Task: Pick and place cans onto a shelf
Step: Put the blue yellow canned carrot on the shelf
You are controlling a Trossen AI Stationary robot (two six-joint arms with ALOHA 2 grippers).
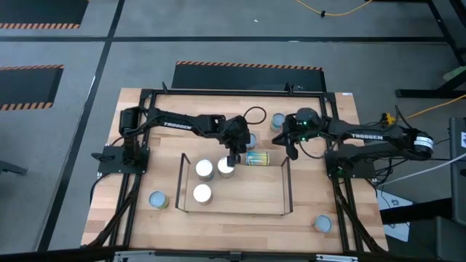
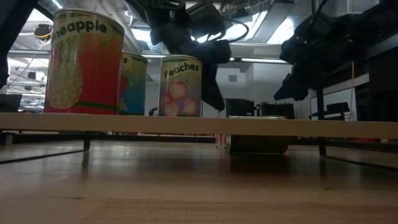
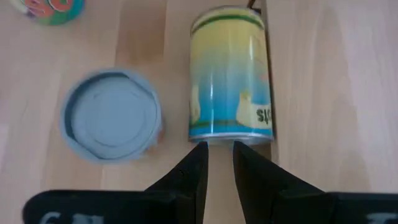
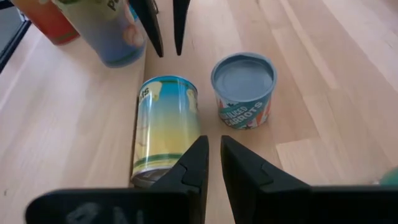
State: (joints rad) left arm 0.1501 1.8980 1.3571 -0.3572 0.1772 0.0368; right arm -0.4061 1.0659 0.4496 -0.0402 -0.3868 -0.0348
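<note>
The high view and wrist views show the toppled can (image 3: 231,74) — both grippers' jaws narrowly parted, empty.

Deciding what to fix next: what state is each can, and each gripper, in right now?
teal-yellow can: tipped on its side, on the table beside the shelf.
shelf cans: three, upright on the board.
carrots can: upright on the table, next to the tipped one.
outer cans: three, upright on the table.
left gripper: by the tipped can's end, empty.
right gripper: above the tipped can, empty.
</note>
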